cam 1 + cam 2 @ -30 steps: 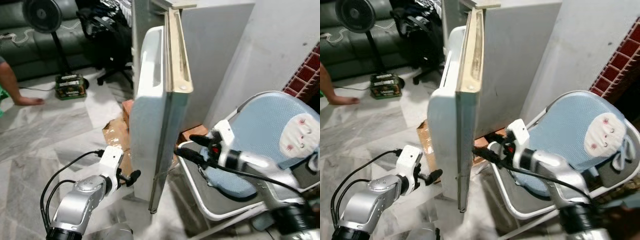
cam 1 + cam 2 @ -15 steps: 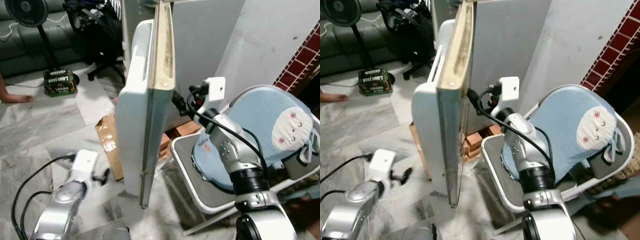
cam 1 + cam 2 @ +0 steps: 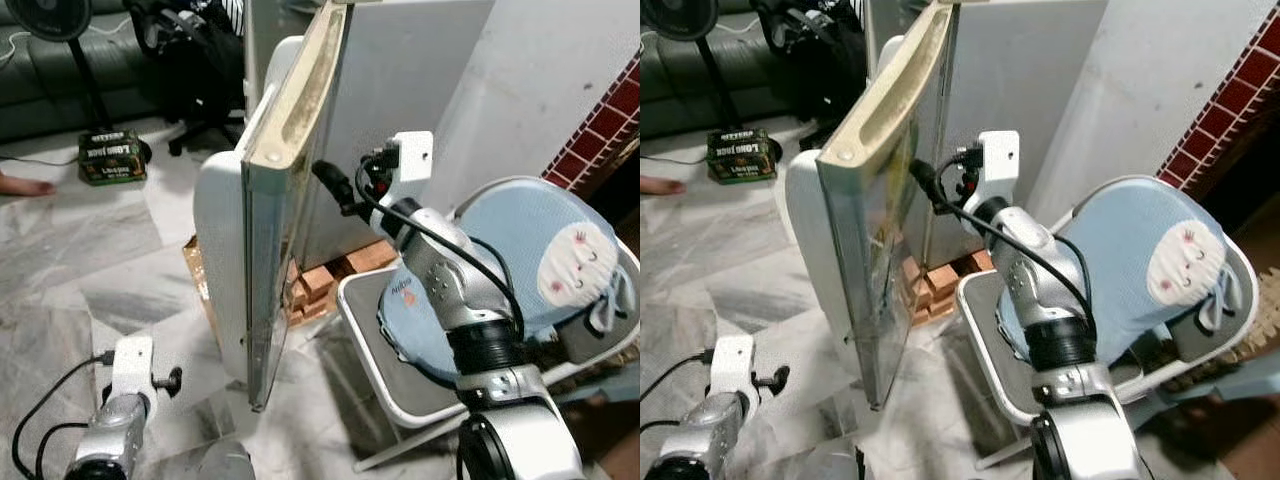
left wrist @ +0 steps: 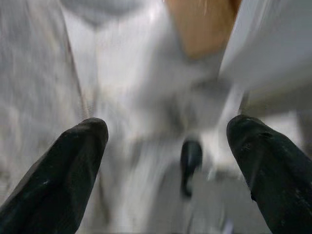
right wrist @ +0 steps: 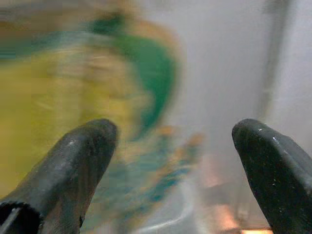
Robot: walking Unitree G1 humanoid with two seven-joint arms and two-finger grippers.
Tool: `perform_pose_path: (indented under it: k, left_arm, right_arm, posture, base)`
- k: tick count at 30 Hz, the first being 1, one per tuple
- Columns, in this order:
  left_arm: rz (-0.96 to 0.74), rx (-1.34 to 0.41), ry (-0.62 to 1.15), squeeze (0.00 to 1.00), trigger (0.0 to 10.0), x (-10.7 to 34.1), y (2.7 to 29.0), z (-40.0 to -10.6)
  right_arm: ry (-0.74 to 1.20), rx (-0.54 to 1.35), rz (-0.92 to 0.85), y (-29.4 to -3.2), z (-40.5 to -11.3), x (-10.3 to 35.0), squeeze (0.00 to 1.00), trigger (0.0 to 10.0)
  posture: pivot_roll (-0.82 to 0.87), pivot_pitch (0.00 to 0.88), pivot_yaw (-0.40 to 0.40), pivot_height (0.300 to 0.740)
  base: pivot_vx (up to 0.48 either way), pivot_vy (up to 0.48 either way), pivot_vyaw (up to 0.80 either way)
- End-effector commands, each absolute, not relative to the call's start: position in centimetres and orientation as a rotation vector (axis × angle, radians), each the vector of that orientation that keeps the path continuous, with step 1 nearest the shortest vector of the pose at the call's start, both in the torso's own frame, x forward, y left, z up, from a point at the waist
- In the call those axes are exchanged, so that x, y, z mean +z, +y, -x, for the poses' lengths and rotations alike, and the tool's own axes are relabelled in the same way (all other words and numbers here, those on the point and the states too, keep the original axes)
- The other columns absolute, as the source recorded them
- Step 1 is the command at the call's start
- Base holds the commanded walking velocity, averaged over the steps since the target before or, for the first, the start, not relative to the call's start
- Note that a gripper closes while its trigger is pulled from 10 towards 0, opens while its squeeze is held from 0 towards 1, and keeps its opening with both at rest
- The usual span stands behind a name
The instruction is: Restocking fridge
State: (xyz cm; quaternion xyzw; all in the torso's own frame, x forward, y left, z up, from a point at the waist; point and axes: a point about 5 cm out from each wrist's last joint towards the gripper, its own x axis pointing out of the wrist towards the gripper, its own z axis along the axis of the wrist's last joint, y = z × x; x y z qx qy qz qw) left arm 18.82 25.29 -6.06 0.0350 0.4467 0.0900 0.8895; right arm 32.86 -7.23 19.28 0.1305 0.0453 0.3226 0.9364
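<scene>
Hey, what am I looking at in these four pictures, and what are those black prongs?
A humanoid robot is closing a fridge. The two wide pictures come from cameras in its head, looking down. Its right gripper reaches behind the open fridge door, fingers spread, holding nothing. Its left gripper hangs low over the marble floor, also open and empty. The two blurred close-ups are wrist cameras; the black prongs are gripper fingers. A folding chair with a blue cushion stands beside the fridge.

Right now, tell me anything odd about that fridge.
The fridge sits raised on bricks rather than on the floor, and cardboard lies under its open door. The door's top edge looks yellowed.
</scene>
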Motion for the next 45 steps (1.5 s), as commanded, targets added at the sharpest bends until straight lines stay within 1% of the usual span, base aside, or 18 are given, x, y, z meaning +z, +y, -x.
perform_pose_path:
  k: [1, 2, 3, 5, 8, 11, 14, 19, 23, 25, 28, 29, 32, 33, 34, 37, 42, 45]
  left_arm:
    - [-0.104, 0.166, 0.986, 0.0, 10.0, -7.0, 24.8, -17.9]
    - [-0.1, 0.168, 0.995, 0.0, 10.0, -7.1, 24.7, -17.7]
    - [-0.1, 0.168, 0.995, 0.0, 10.0, -7.1, 24.7, -17.7]
    - [-0.091, 0.165, 1.007, 0.0, 10.0, -7.3, 24.5, -17.7]
    - [-0.103, 0.15, 1.015, 0.0, 10.0, -7.5, 24.2, -17.6]
    - [-0.103, 0.146, 1.022, 0.0, 10.0, -7.9, 24.1, -17.0]
    - [-0.112, 0.148, 1.025, 0.0, 10.0, -8.3, 24.1, -15.9]
    - [-0.112, 0.15, 1.022, 0.0, 10.0, -8.4, 23.9, -15.9]
    - [-0.113, 0.15, 1.019, 0.0, 10.0, -8.3, 22.8, -17.2]
    - [-0.116, 0.151, 1.019, 0.0, 10.0, -8.2, 22.5, -17.5]
    - [-0.124, 0.151, 1.018, 0.0, 10.0, -8.1, 22.0, -18.1]
    - [-0.127, 0.149, 1.017, 0.0, 10.0, -8.0, 22.0, -18.3]
    - [-0.129, 0.15, 1.016, 0.0, 10.0, -7.9, 22.1, -18.5]
    - [-0.135, 0.151, 1.015, 0.0, 10.0, -7.7, 22.3, -18.9]
    - [-0.138, 0.152, 1.014, 0.0, 10.0, -7.6, 22.4, -19.1]
    - [-0.142, 0.156, 1.011, 0.0, 10.0, -7.4, 22.4, -19.4]
    - [-0.138, 0.16, 1.012, 0.0, 10.0, -7.6, 22.2, -19.0]
    - [-0.14, 0.162, 1.015, 0.0, 10.0, -7.7, 22.1, -18.9]
  right_arm:
    - [0.073, 0.967, -0.294, -5.4, -29.9, 21.7, 0.0, 10.0]
    - [0.082, 1.059, -0.296, -5.2, -28.8, 22.0, 0.0, 10.0]
    - [0.082, 1.059, -0.296, -5.2, -28.8, 22.0, 0.0, 10.0]
    - [0.087, 1.236, -0.301, -5.3, -26.6, 22.5, 0.0, 10.0]
    - [0.125, 1.377, -0.289, -6.5, -24.5, 22.1, 0.0, 10.0]
    - [0.163, 1.382, -0.268, -7.5, -24.1, 21.3, 0.0, 10.0]
    - [0.234, 1.243, -0.171, -8.0, -25.5, 19.4, 0.0, 10.0]
    - [0.278, 1.178, -0.129, -8.2, -26.1, 18.2, 0.0, 10.0]
    - [0.276, 1.288, -0.066, -7.0, -24.5, 18.3, 0.0, 10.0]
    - [0.256, 1.293, -0.058, -6.5, -24.6, 18.6, 0.0, 10.0]
    - [0.187, 1.303, -0.076, -4.0, -25.5, 19.8, 0.0, 10.0]
    - [0.159, 1.317, -0.085, -2.5, -25.9, 20.4, 0.0, 10.0]
    - [0.136, 1.343, -0.086, -1.4, -25.9, 20.8, 0.0, 10.0]
    - [0.085, 1.408, -0.104, 1.0, -25.6, 22.0, 0.0, 10.0]
    - [0.061, 1.428, -0.115, 2.2, -25.5, 22.6, 0.0, 10.0]
    - [0.022, 1.453, -0.17, 3.9, -25.2, 23.7, 0.0, 10.0]
    - [0.026, 1.393, -0.175, 3.1, -26.0, 22.9, 0.0, 10.0]
    - [0.082, 1.213, -0.106, 0.5, -28.2, 20.5, 0.0, 10.0]
  posture:
    - [0.13, 0.0, -0.118, 0.74]
    - [0.13, 0.0, -0.118, 0.74]
    - [0.13, 0.0, -0.118, 0.74]
    - [0.13, 0.0, -0.117, 0.74]
    - [0.12, 0.0, -0.117, 0.74]
    - [0.12, 0.0, -0.116, 0.74]
    - [0.12, 0.0, -0.112, 0.74]
    - [0.12, 0.0, -0.112, 0.74]
    - [0.12, 0.0, -0.106, 0.74]
    - [0.11, 0.0, -0.103, 0.74]
    - [0.12, 0.0, -0.101, 0.74]
    - [0.11, 0.0, -0.099, 0.74]
    - [0.11, 0.0, -0.098, 0.74]
    - [0.12, 0.0, -0.101, 0.74]
    - [0.12, 0.0, -0.103, 0.74]
    - [0.14, 0.0, -0.11, 0.74]
    - [0.14, 0.0, -0.114, 0.74]
    - [0.13, 0.0, -0.112, 0.74]
  base:
    - [0.0, 0.0, 0.0]
    - [0.0, 0.0, 0.0]
    - [0.0, 0.0, 0.0]
    - [0.0, 0.0, 0.0]
    - [0.0, 0.0, 0.0]
    - [0.0, 0.0, 0.0]
    - [0.0, 0.0, 0.0]
    - [0.0, 0.0, 0.0]
    - [0.0, 0.0, 0.0]
    - [0.0, 0.0, 0.0]
    - [0.0, 0.0, 0.0]
    - [0.0, 0.0, 0.0]
    - [0.0, 0.0, 0.0]
    - [0.0, 0.0, 0.0]
    - [0.0, 0.0, 0.0]
    - [0.0, 0.0, 0.0]
    - [0.0, 0.0, 0.0]
    - [0.0, 0.0, 0.0]
